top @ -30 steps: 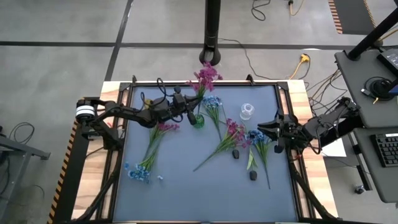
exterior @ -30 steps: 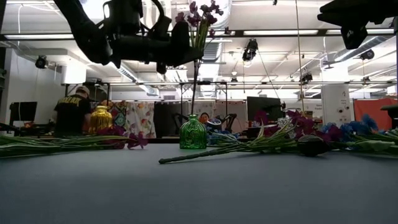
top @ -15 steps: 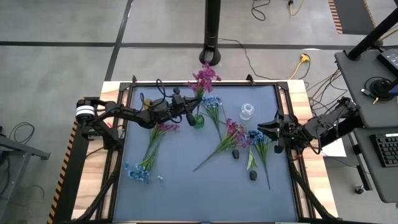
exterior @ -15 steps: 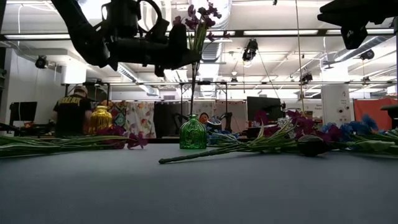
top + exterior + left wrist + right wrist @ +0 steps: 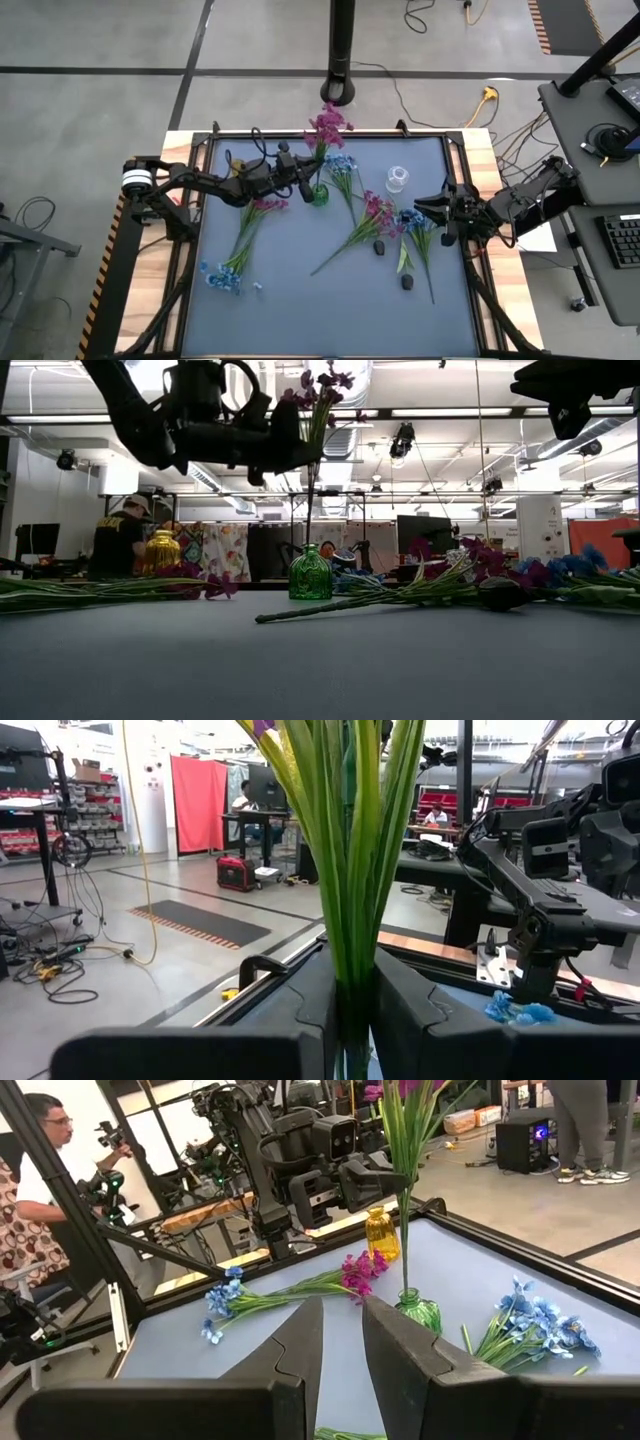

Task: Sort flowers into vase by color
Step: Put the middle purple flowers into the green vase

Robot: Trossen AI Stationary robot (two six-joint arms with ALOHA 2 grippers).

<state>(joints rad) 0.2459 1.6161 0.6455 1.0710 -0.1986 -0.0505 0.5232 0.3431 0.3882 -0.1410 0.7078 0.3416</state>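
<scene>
A bunch of magenta flowers point(image 5: 328, 122) stands upright with its stems' lower ends in the green vase point(image 5: 320, 196) at the table's far middle. My left gripper point(image 5: 352, 1010) is shut on the stems well above the vase point(image 5: 310, 573). My right gripper point(image 5: 342, 1350) hovers high at the table's right side, open, with nothing between its fingers. More flowers lie flat on the mat: blue ones point(image 5: 340, 165) beside the green vase, a magenta and blue bunch point(image 5: 250, 220) at the left, and magenta point(image 5: 375, 212), blue point(image 5: 415, 222) and dark buds point(image 5: 380, 246) at the middle right. My left gripper pinches the bundle of green stems point(image 5: 352, 970) between its two fingers, below the flower heads and well above the vase. The fingers come about level from the table's left and lie across the upright stems. The stems' lower ends sit in the green vase's neck point(image 5: 311, 547).
A clear glass vase point(image 5: 397, 178) stands to the right of the green one. A yellow vase point(image 5: 380, 1232) stands at the far left, under my left arm. The near half of the mat point(image 5: 320, 310) holds the left bunch's blue flowers, some stem ends and a dark bud. People stand in the room beyond.
</scene>
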